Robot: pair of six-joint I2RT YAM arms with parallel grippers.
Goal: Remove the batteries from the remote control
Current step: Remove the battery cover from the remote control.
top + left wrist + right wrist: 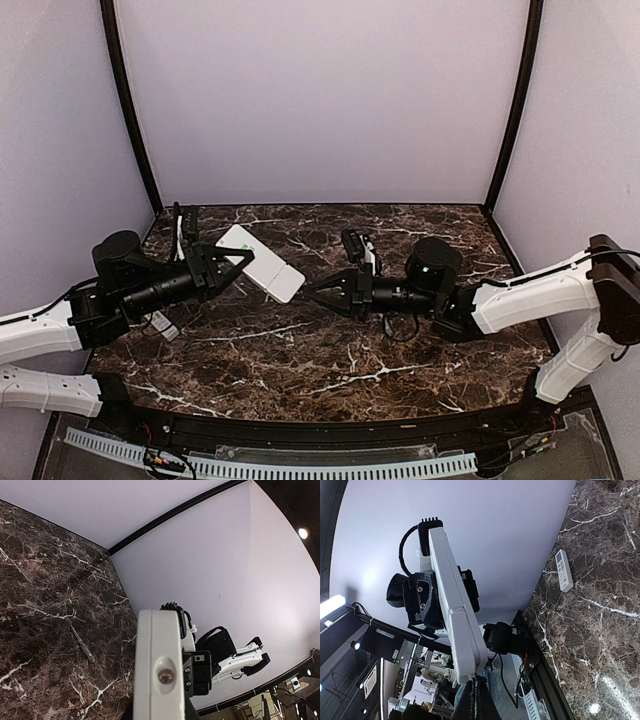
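My left gripper (232,262) is shut on a white remote control (262,263) and holds it above the table, tilted, with its free end toward the right arm. In the left wrist view the remote control (159,670) shows end-on, its small round lens facing the camera. In the right wrist view it shows edge-on (451,600), with its raised back cover (466,637) at the lower end. My right gripper (481,692) is shut, its tips touching that lower end; in the top view it (308,291) meets the remote's corner. The batteries are hidden.
A second small white remote (564,570) lies on the dark marble table (330,350), below my left arm in the top view (165,326). A thin grey stick-like thing (82,646) lies on the middle of the table. Purple walls enclose three sides.
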